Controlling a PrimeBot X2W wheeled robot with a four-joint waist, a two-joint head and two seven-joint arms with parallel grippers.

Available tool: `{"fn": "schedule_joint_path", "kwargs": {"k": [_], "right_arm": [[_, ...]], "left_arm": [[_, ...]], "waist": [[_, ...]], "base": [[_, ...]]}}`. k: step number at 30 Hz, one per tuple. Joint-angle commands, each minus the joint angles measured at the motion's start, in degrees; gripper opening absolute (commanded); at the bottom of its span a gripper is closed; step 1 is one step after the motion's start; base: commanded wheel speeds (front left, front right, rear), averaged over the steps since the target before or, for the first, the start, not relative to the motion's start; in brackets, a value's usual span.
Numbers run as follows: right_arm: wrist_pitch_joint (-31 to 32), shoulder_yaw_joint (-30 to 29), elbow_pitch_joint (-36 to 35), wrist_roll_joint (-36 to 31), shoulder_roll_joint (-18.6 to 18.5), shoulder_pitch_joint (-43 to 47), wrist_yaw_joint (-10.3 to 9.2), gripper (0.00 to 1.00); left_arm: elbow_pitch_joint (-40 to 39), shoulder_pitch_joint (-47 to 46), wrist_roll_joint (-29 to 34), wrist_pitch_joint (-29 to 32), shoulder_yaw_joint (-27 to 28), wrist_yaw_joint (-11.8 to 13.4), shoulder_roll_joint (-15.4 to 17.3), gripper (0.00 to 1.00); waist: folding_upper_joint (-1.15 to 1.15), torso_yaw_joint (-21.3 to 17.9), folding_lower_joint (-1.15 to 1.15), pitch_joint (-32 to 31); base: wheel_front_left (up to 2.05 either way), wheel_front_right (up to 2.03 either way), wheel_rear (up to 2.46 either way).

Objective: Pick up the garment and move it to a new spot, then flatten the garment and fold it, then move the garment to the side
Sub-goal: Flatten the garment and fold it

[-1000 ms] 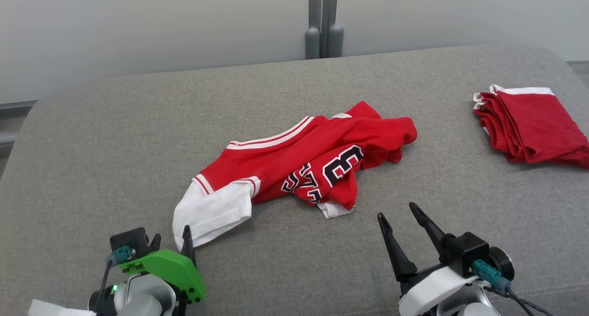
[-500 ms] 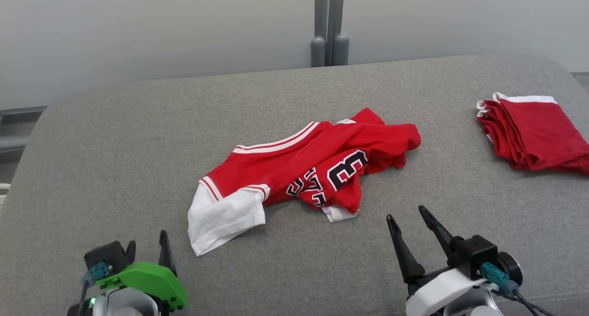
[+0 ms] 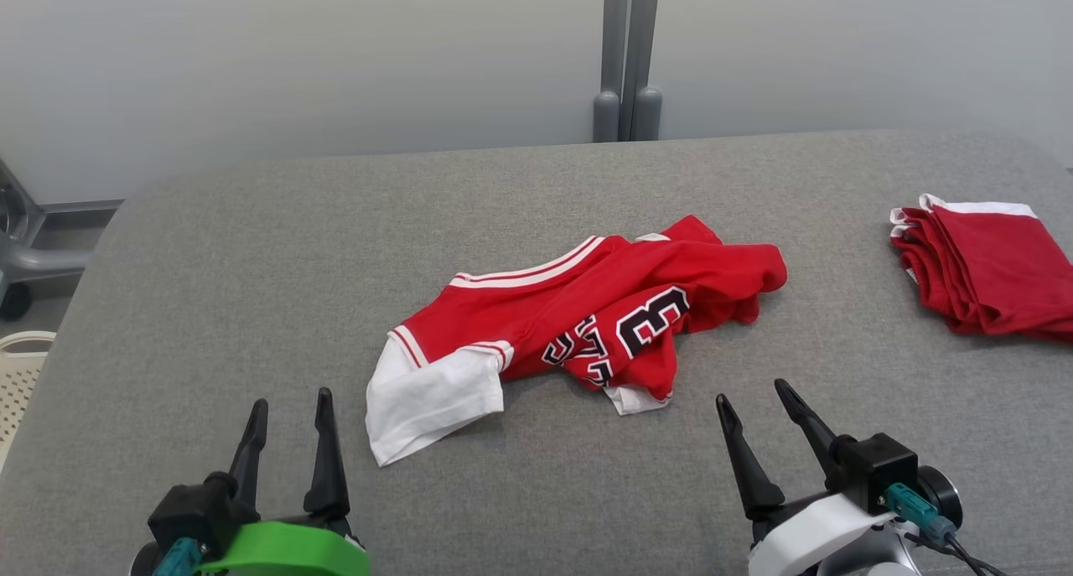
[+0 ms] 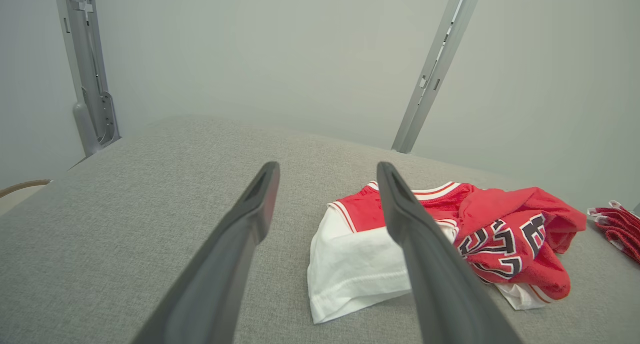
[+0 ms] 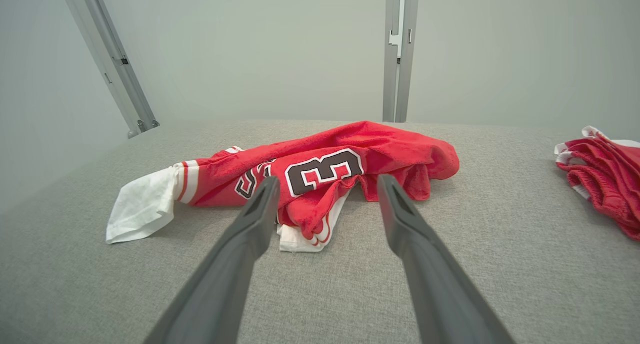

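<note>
A crumpled red jersey with white sleeves and black-and-white numbers lies in the middle of the grey padded surface; it also shows as the garment in the left wrist view and the garment in the right wrist view. My left gripper stands open at the lower left, apart from the white sleeve to its right. At the lower right my right gripper is open too, just short of the jersey's near hem. Nothing sits between either pair of fingers.
A folded stack of red garments lies at the surface's right edge. A grey post rises behind the far edge against a pale wall. A pale perforated basket and a wheeled stand show off the left edge.
The head camera has shifted, so the whole scene sits lower and further right. My left gripper rose and turned, its fingers now upright and apart.
</note>
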Motion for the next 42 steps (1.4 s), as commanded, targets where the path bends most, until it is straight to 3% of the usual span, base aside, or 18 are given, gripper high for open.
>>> {"fn": "schedule_joint_path", "kwargs": {"k": [1, 5, 19, 22, 33, 38, 42], "right_arm": [[0.0, -0.3, -0.1, -0.1, -0.1, 0.7, -0.08, 1.00], [0.1, -1.1, -0.2, -0.4, -0.1, 1.3, -0.08, 1.00], [3.4, -4.6, 1.7, -2.1, -0.1, -0.6, -0.09, 1.00], [7.2, -4.7, 3.2, -3.1, -0.1, -3.7, -0.09, 1.00], [33.1, -7.1, 12.9, -1.9, -8.2, -26.7, -0.09, 1.00], [37.7, -10.0, 19.9, -1.3, -10.3, -35.2, -0.08, 1.00], [37.6, -11.8, 25.9, -1.8, -12.3, -40.2, -0.08, 1.00]], "left_arm": [[-1.3, 2.3, 2.7, 0.0, 1.5, -1.9, -1.1, 1.00], [-2.6, 5.3, 7.6, 0.0, 3.4, -5.1, -2.4, 1.00], [-3.8, 11.8, 15.0, 0.0, 8.9, -10.0, -5.0, 1.00], [-3.7, 11.9, 15.7, 0.0, 9.4, -10.8, -5.5, 1.00], [-2.0, 8.4, 17.5, 0.0, 7.3, -12.9, -6.8, 1.00], [-1.8, 6.4, 18.2, 0.0, 5.5, -13.6, -6.9, 1.00], [-2.5, 4.6, 18.7, 0.0, 4.0, -14.0, -7.0, 1.00]], "waist": [[0.00, 0.5, 0.00, -0.3], [0.00, 1.5, 0.00, -0.6], [0.00, 3.6, 0.00, -0.8], [0.00, 3.9, 0.00, -0.5], [0.00, 8.2, 0.00, 4.1], [0.00, 11.2, 0.00, 7.7], [0.00, 13.9, 0.00, 11.1]], "base": [[0.00, 0.00, 0.00], [0.00, 0.00, 0.00], [0.00, 0.00, 0.00], [0.00, 0.00, 0.00], [0.00, 0.00, 0.00], [0.00, 0.00, 0.00], [0.00, 0.00, 0.00]]}}
